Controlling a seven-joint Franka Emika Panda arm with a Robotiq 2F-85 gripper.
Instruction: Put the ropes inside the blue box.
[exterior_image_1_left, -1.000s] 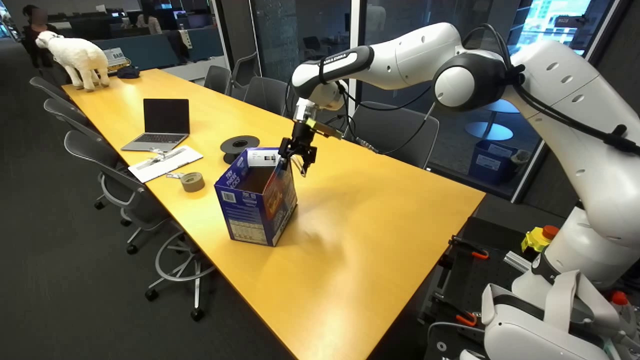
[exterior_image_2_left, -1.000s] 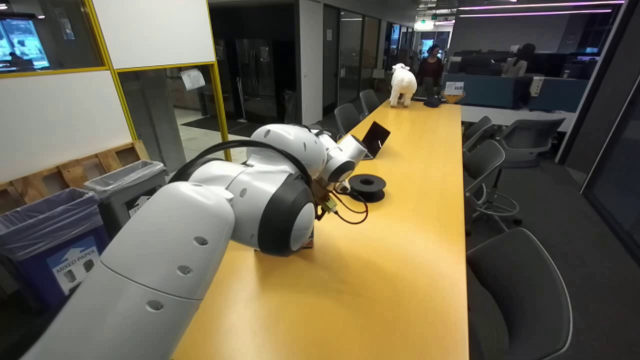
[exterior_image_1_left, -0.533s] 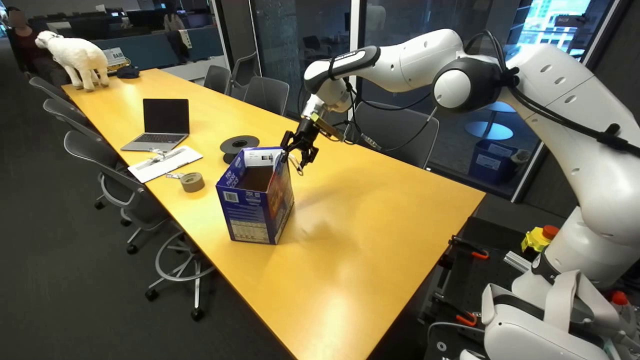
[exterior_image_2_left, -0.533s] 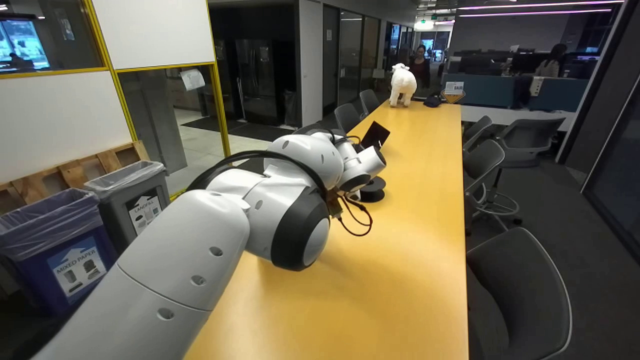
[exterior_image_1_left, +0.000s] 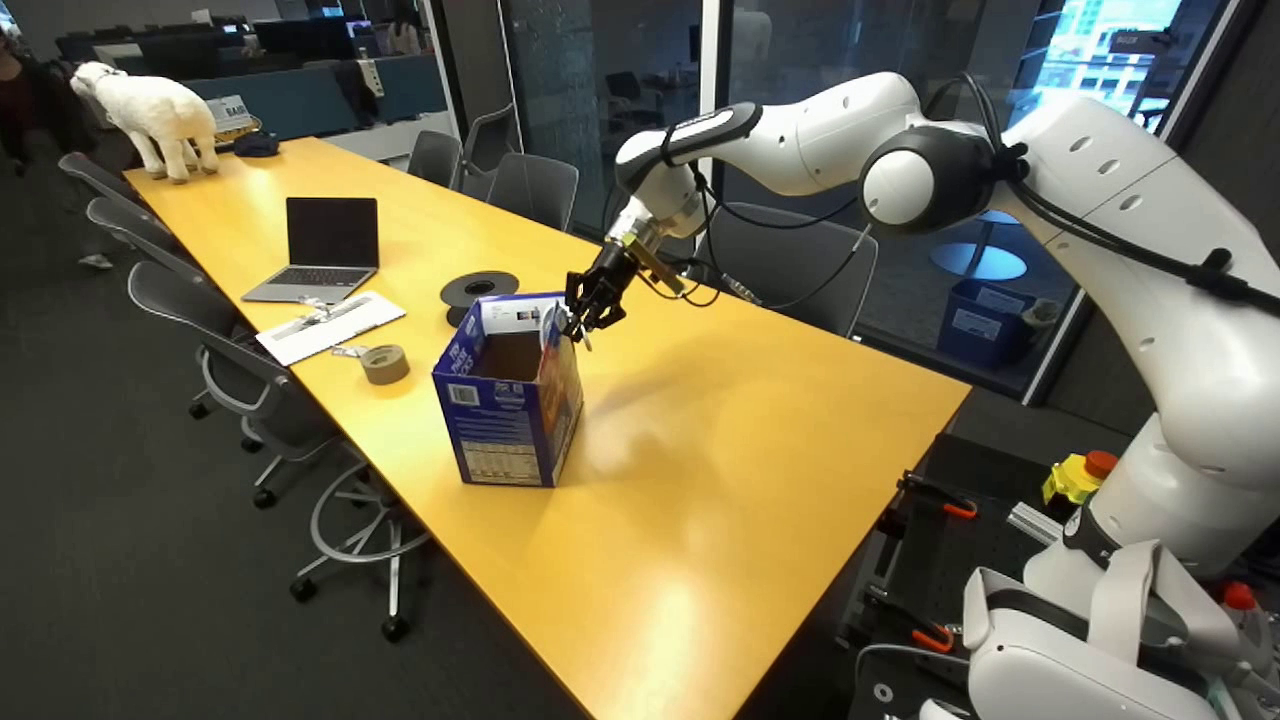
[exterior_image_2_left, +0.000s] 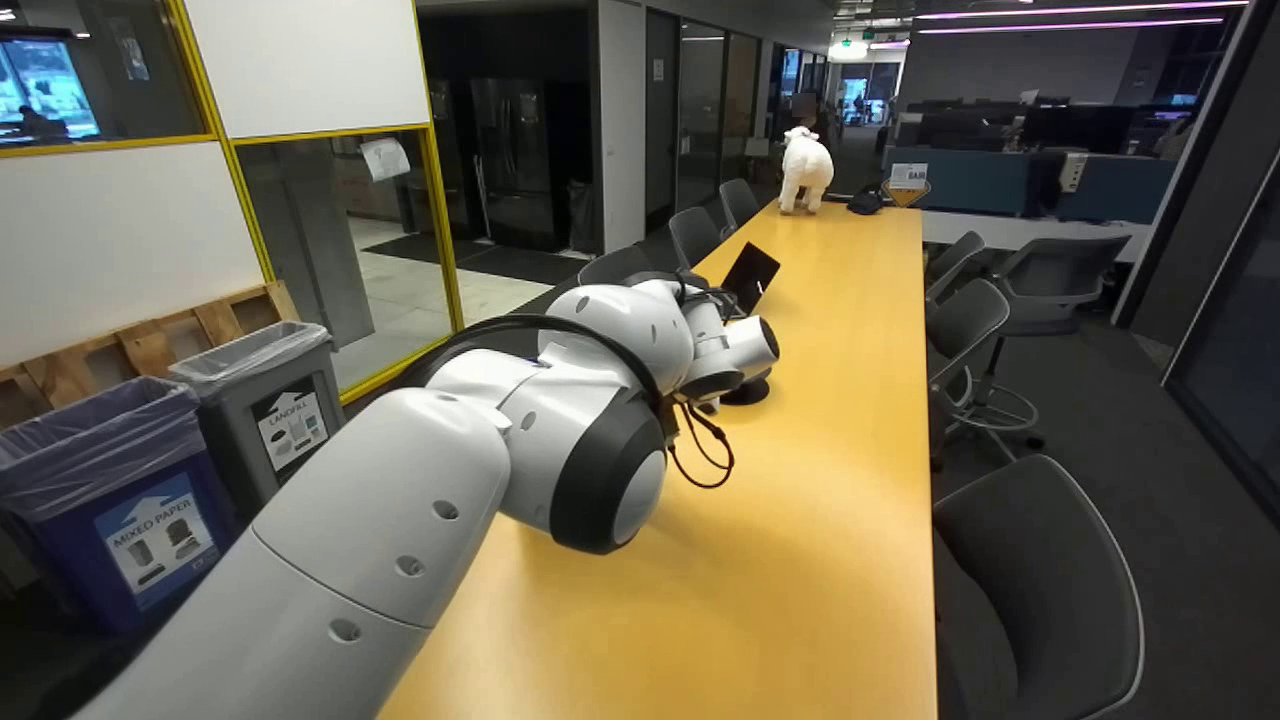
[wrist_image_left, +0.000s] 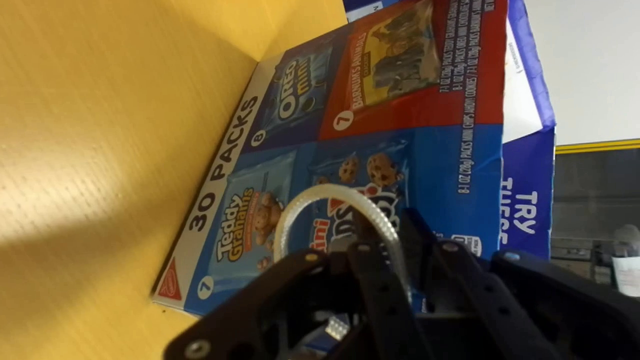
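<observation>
The claw (wrist_image_left: 395, 232) tilts down at an upper corner of the box (exterior_image_1_left: 500, 430), its tips before the printed side. Its fingers (wrist_image_left: 370, 270) stand near each other and the rope (wrist_image_left: 330, 189) loops out from among them; whether they pinch it I cannot tell (dark parts hide the crossing). In the wrist view the pale loop shows in front of that printed side, outside the box, and the rest of the rope is hard to make out. The box stands upright with its top open on the tabletop (exterior_image_1_left: 690, 560), nearer the long edge at the left of an exterior view than the opposite edge. A dark reel (exterior_image_1_left: 465, 290) lies flat just behind the box, partly covered by it. The tape (exterior_image_1_left: 385, 365) sits close to that same left edge; farther along the edge lie a white sheet (exterior_image_1_left: 345, 328) and then the laptop (exterior_image_1_left: 330, 250), lid raised. At the far end the sheep (exterior_image_1_left: 165, 112) stands on the left corner, with a dark bundle (exterior_image_1_left: 256, 145) and a sign (exterior_image_1_left: 228, 110) beside it. The arm (exterior_image_1_left: 845, 130) reaches in over the near end, a headset (exterior_image_1_left: 1060, 660) lying by its base, off the tabletop. Chairs (exterior_image_2_left: 1040, 560) line both long edges.
</observation>
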